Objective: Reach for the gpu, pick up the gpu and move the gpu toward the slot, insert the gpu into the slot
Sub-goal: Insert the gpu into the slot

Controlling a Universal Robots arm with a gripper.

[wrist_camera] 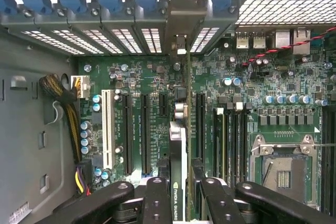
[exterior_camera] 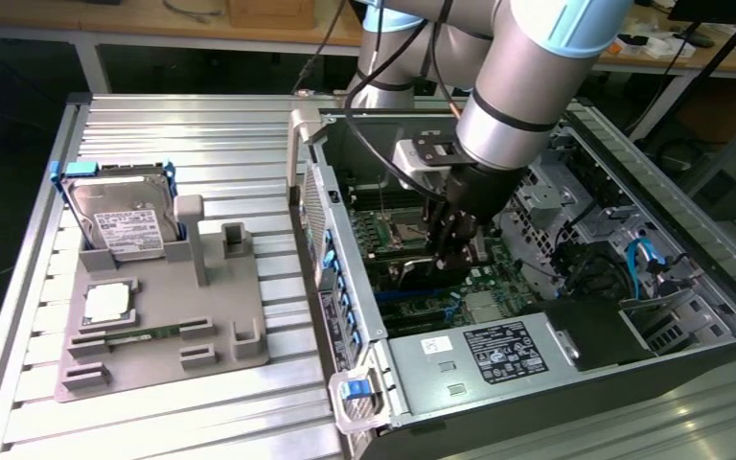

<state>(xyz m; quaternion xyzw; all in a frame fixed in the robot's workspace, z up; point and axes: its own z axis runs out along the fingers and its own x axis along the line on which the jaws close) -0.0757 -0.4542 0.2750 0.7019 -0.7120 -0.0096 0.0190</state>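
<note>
Exterior view: high up, looking steeply down over the table (exterior_camera: pixel 189 125) into the open case (exterior_camera: pixel 330 240) on the exterior view's right, mid-distance, arm (exterior_camera: pixel 521 67) in frame. Wrist view: very close, facing straight down past the gripper (wrist_camera: pixel 184 188) and the gpu (wrist_camera: pixel 177 145) it grips, onto the motherboard (wrist_camera: pixel 157 77). Shared: motherboard around the processor socket (exterior_camera: pixel 409 230) (blue slots too).

"NVIDIA QUADRO" lettering on the edge of the gpu (wrist_camera: pixel 178 171)
</note>
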